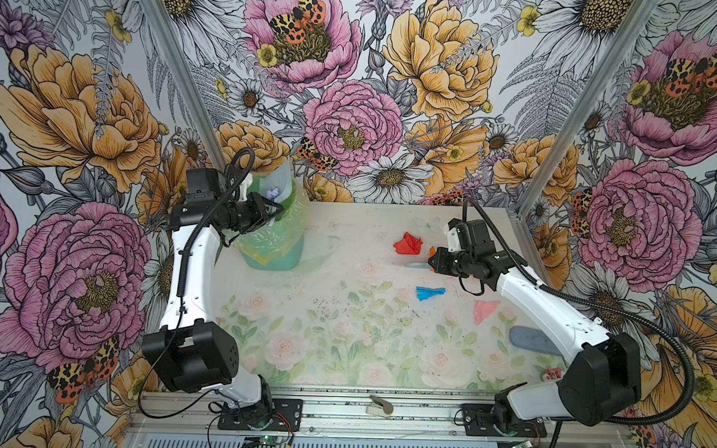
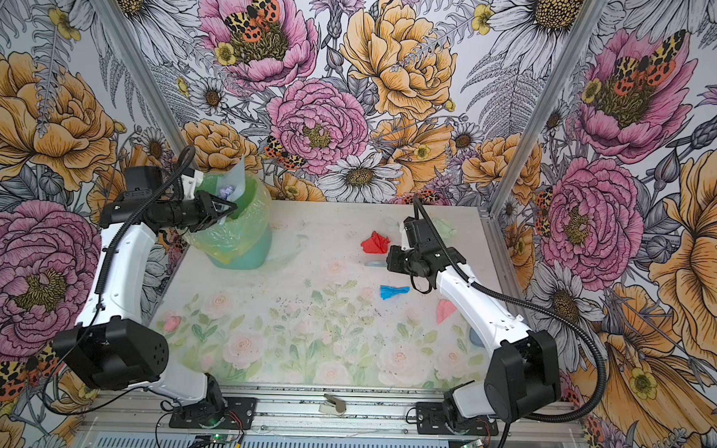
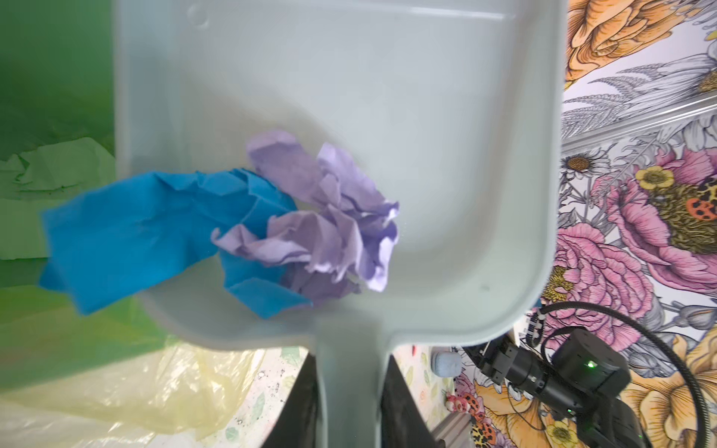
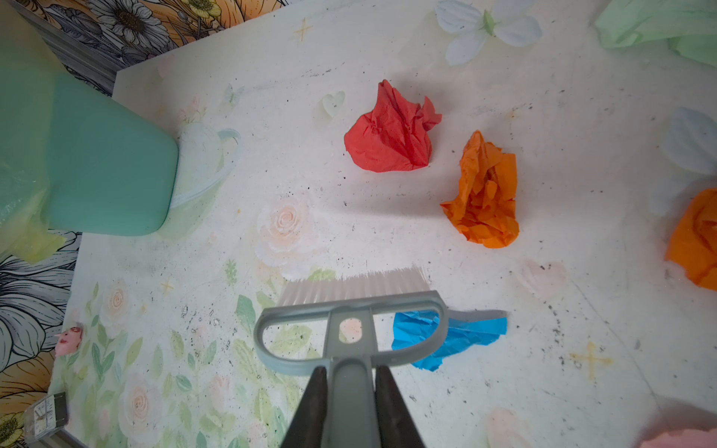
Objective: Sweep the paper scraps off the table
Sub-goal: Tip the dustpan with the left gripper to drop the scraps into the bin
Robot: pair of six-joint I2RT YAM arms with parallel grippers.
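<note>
Left pincer (image 1: 274, 212) is clamped tight on the handle of the dustpan (image 3: 426, 155) and holds it tipped up over the green bin (image 1: 284, 257) at the back left corner of the surface (image 1: 343, 368). The bin has a yellowish plastic bag (image 1: 266, 238) draped over its rim as a liner. The left wrist view shows two paper scraps in the pan. A crumpled lilac scrap (image 3: 329, 217) sits inside, and a blue scrap (image 3: 135, 240) touches it with one end hanging out past the pan's edge, over the bin.

Right pincer (image 4: 351, 391) is closed on the handle of the brush (image 4: 349, 306), over the right half of the surface. The bristles are held up clear of the surface.

The other scraps lie loose on that right half. The red scrap (image 1: 407, 244) and the orange scrap (image 4: 485, 194) sit near each other out past the bristles, clear of them. A second orange scrap (image 4: 694, 240) is cut off by the wrist frame, and a pale green scrap (image 4: 659, 27) is up near the back. A second blue scrap (image 1: 429, 293) lies just beside the brush head, partly hidden behind its frame in the wrist view. The pink scrap (image 1: 485, 310) is nearer the front, right by the right arm.
</note>
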